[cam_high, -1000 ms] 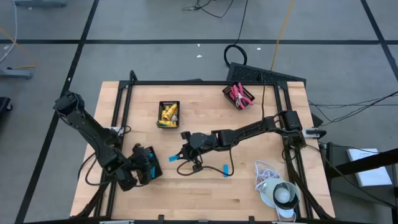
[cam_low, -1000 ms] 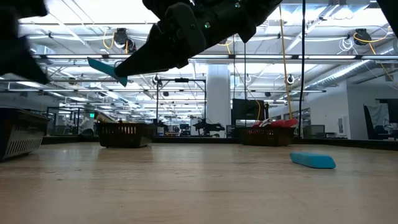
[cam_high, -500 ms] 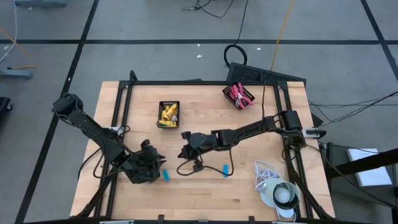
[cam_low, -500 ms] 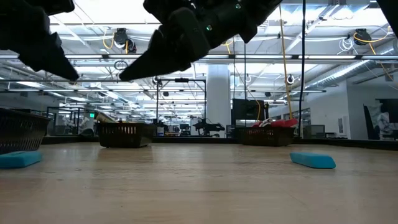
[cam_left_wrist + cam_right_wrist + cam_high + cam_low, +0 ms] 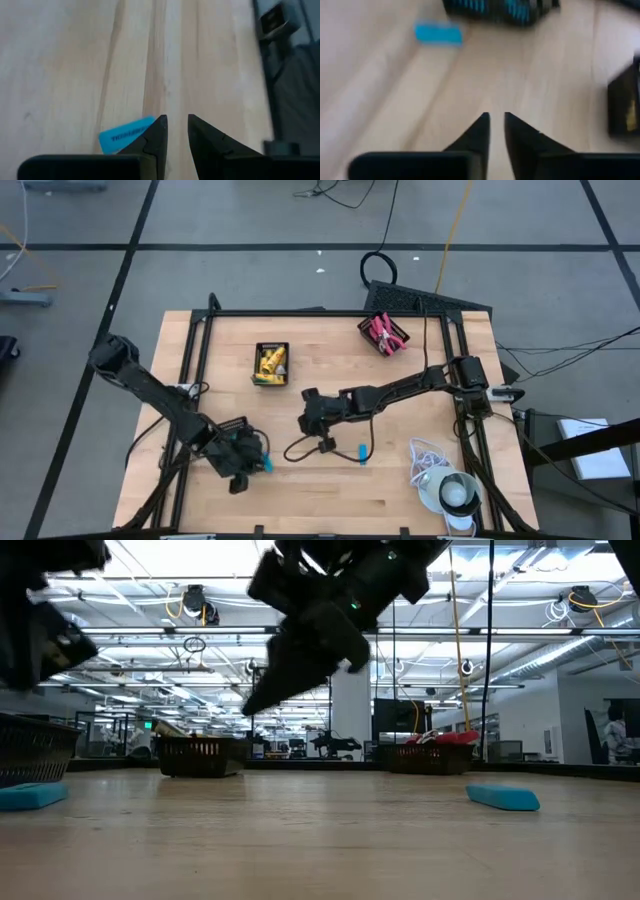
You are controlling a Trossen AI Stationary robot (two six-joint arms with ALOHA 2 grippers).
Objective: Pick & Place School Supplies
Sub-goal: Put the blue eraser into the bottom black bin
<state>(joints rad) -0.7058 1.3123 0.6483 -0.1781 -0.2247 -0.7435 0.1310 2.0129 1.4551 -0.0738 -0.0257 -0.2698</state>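
One light-blue oblong piece [image 5: 265, 464] lies flat on the table; it shows beside my left finger in the left wrist view [image 5: 125, 135] and at the low view's left edge [image 5: 30, 796]. A second blue piece [image 5: 361, 453] lies right of the middle [image 5: 503, 798]. My left gripper [image 5: 250, 467] hovers over the first piece, fingers a narrow gap apart [image 5: 177, 122]. My right gripper [image 5: 304, 423] hangs above mid-table, slanting down toward the left [image 5: 255, 705], with a narrow gap too [image 5: 496, 120]. Yellow pieces sit in a black tray [image 5: 270, 363], and red-handled scissors in another [image 5: 383, 333].
A black tray holding blue pieces [image 5: 500, 9] stands under my left arm near the first blue piece [image 5: 438, 34]. A white cord with a round grey-white object [image 5: 445, 488] lies at the near right corner. A dark cable [image 5: 315, 448] loops under my right arm. A black frame edges the table.
The blue piece that was at my right gripper's fingertips a second ago has fallen and now lies on the table by my left gripper. My right gripper drew back toward the right and tipped steeper. My left gripper moved toward the near edge, over that piece.
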